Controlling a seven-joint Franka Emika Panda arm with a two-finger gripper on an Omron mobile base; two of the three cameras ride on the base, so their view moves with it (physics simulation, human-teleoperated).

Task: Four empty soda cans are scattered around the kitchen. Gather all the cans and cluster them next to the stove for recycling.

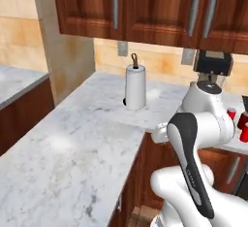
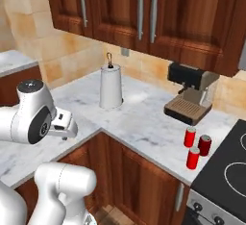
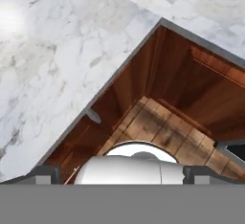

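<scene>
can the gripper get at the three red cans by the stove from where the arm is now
Probably yes, with a wide swing. The open gripper looks down at the counter's inner corner, away from the soda cans beside the stove. The cans stand near the counter's front edge, the coffee machine behind them.

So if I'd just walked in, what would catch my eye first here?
Probably the big white robot arm bent over the inner corner of the marble counter. Next, three red soda cans clustered on the counter beside the black stove, in front of the coffee machine. A paper towel roll stands upright near the corner.
</scene>
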